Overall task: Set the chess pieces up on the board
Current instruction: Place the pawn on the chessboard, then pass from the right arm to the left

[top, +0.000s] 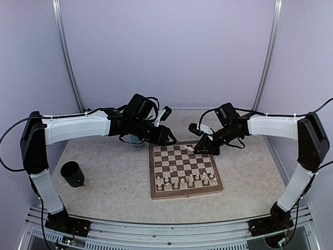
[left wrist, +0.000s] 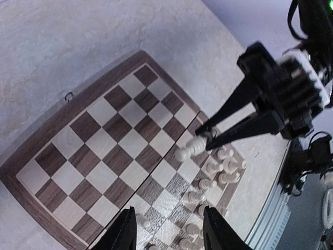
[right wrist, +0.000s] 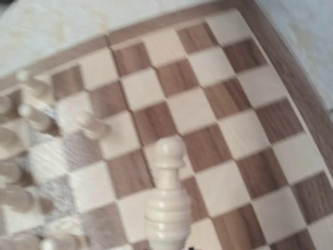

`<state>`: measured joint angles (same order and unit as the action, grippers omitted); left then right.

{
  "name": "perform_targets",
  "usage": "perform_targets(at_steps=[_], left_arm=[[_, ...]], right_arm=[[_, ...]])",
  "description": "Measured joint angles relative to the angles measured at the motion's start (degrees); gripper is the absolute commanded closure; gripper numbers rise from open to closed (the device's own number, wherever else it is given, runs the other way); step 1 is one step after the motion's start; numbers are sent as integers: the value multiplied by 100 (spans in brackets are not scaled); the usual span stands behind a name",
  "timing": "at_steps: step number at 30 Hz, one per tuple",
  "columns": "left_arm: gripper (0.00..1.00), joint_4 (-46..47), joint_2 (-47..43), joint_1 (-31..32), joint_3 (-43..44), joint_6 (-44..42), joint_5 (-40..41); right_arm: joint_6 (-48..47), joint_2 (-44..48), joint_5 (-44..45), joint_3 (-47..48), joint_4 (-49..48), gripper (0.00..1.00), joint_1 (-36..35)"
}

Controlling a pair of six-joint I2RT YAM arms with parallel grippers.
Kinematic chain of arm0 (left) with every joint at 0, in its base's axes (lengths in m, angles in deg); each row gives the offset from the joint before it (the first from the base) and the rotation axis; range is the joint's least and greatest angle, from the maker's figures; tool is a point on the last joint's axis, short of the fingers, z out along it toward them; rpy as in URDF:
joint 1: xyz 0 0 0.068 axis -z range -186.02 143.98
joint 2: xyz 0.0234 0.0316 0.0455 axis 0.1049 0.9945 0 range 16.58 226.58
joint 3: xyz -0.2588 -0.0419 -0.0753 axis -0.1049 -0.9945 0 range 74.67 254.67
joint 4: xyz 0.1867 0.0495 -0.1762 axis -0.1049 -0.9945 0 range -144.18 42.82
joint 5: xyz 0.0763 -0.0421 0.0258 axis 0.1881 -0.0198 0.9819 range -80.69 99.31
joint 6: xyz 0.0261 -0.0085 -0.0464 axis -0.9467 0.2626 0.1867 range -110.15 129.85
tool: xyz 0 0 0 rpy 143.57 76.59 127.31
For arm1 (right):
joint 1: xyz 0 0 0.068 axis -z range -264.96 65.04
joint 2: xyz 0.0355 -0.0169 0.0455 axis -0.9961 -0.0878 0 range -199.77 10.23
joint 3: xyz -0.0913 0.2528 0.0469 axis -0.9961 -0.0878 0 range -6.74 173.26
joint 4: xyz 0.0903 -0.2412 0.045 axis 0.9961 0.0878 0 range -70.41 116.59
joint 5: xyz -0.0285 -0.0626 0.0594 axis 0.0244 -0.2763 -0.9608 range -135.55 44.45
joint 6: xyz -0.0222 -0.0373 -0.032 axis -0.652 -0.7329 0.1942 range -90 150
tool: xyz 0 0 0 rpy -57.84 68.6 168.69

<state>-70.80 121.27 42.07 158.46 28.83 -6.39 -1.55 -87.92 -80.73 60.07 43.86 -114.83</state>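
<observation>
The wooden chessboard (top: pixel 182 195) lies in the middle of the table. Several cream chess pieces (top: pixel 184 179) stand on its two nearest rows. My right gripper (top: pixel 197 149) is shut on a cream piece (top: pixel 190 148) and holds it tilted above the board's far rows. In the right wrist view that piece (right wrist: pixel 167 203) fills the bottom centre above the board (right wrist: pixel 281 57); the fingers are out of frame. My left gripper (top: pixel 169 139) hovers open and empty over the board's far left corner. In the left wrist view its fingers (left wrist: pixel 127 229) frame the board (left wrist: pixel 104 77), the standing pieces (left wrist: pixel 218 169) and the held piece (left wrist: pixel 190 148).
A black cup (top: pixel 73 174) stands on the table at the left. A small bluish object (top: pixel 136 141) shows under the left arm. The two grippers are close together over the board's far edge. Walls enclose the table.
</observation>
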Motion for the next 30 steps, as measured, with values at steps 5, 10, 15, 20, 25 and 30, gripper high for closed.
perform_targets(at_steps=[5,10,15,20,25,30], left_arm=[[54,1390,-192,-295,-632,671,-472],[55,2267,-11,-216,-789,1126,-861],[55,2645,260,-109,-756,1287,-1091],[55,2660,527,-63,-647,1316,-1158],[66,2653,586,-63,-634,1316,-1176],[81,2662,627,-57,-590,1355,-1263]], right_arm=[[-70,127,-428,0,105,92,0],[-81,153,-643,0,195,92,0],[-79,153,-645,0,210,93,0],[-76,188,-647,0,210,93,0],[-76,240,-662,0,210,93,0],[-74,240,-662,0,210,93,0]])
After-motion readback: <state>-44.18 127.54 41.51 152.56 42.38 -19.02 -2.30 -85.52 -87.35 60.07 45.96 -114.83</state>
